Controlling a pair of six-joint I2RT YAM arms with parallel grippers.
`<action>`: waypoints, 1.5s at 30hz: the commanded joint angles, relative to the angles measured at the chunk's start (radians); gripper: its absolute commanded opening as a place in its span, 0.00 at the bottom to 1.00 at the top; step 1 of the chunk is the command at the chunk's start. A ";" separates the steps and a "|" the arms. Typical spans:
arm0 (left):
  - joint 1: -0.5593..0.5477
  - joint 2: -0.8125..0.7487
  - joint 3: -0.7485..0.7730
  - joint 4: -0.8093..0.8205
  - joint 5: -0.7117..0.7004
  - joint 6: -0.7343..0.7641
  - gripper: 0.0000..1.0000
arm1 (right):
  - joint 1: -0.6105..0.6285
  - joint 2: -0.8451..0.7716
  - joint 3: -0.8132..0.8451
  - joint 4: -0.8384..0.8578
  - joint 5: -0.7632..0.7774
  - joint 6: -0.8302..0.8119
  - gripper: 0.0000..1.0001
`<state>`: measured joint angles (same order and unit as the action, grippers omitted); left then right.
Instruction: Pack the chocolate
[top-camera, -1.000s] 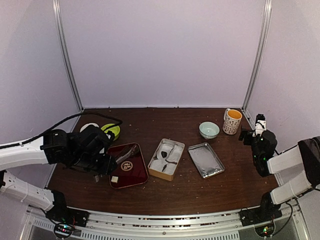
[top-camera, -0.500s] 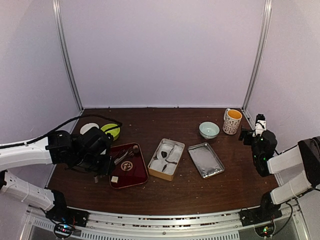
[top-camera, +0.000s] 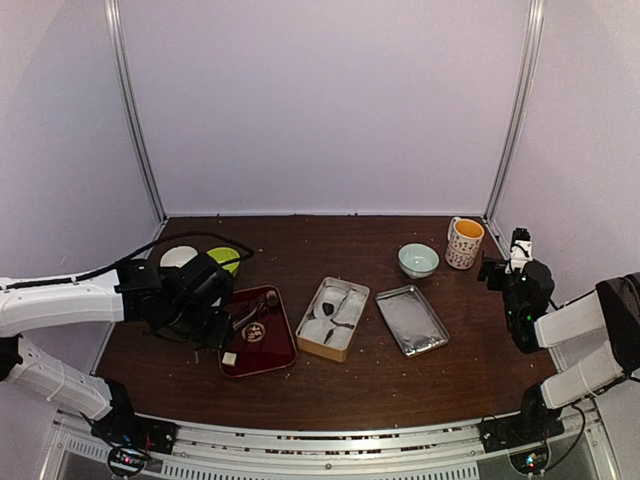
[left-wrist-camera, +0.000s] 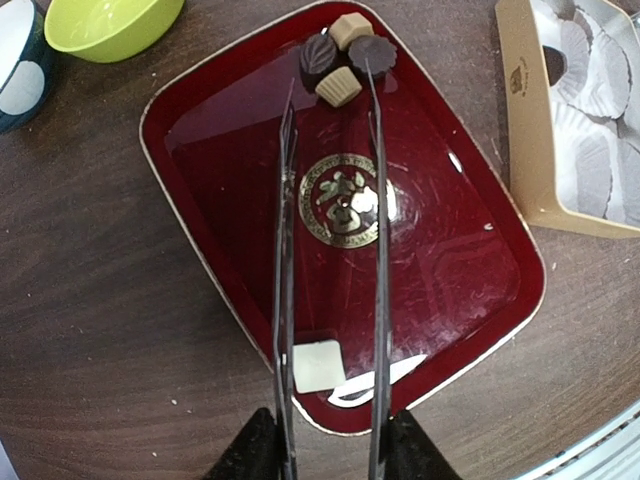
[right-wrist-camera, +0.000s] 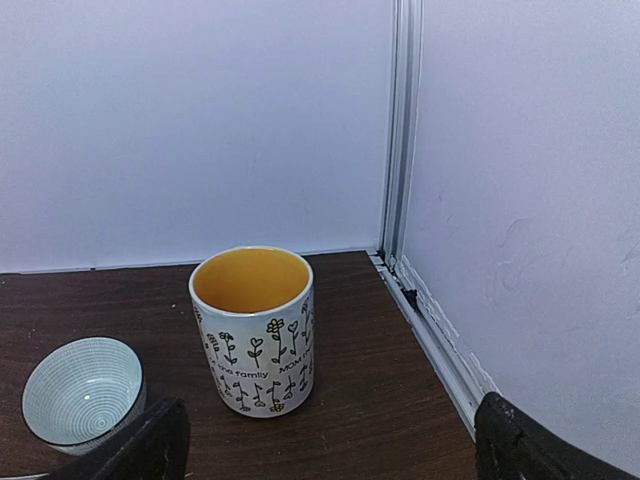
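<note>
1. Left gripper (left-wrist-camera: 330, 455) is clamped on the handle end of a pair of tweezers (left-wrist-camera: 381, 300); the two tines stand apart, pinching nothing.
2. The chocolate (left-wrist-camera: 372, 52) is four small pieces, two dark and two tan, clustered right at the tine tips, in the tray corner farthest from the gripper; the right tip sits on or just over a dark round piece, I cannot tell which; a dark leaf-shaped piece and a tan one lie between the tips.
3. Red tray (left-wrist-camera: 220, 180) lies under the tines; a pale cube (left-wrist-camera: 318, 365) sits back near the gripper, between them.
4. Box (left-wrist-camera: 525, 120) of white paper cups lies off to the right of the tines; the cups that show look empty.
5. Right gripper (right-wrist-camera: 330, 410) has its jaws wide and holds nothing; a mug (right-wrist-camera: 252, 330) stands just ahead of it.
6. Judgement: packing barely begun — no piece visible in the box; all four left to pinch, carry right and set into cups.
</note>
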<state>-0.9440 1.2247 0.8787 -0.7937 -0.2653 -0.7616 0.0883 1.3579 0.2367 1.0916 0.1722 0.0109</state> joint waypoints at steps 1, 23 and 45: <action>0.005 0.043 0.062 0.006 -0.009 0.035 0.36 | -0.006 0.001 0.013 0.001 0.007 0.009 1.00; 0.004 0.214 0.225 -0.156 -0.083 0.010 0.24 | -0.007 0.002 0.012 -0.001 0.007 0.011 1.00; -0.021 0.036 0.287 0.079 0.190 0.054 0.23 | -0.007 0.002 0.013 0.000 0.009 0.011 1.00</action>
<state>-0.9554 1.2369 1.1244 -0.8711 -0.1699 -0.7395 0.0883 1.3579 0.2367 1.0916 0.1722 0.0109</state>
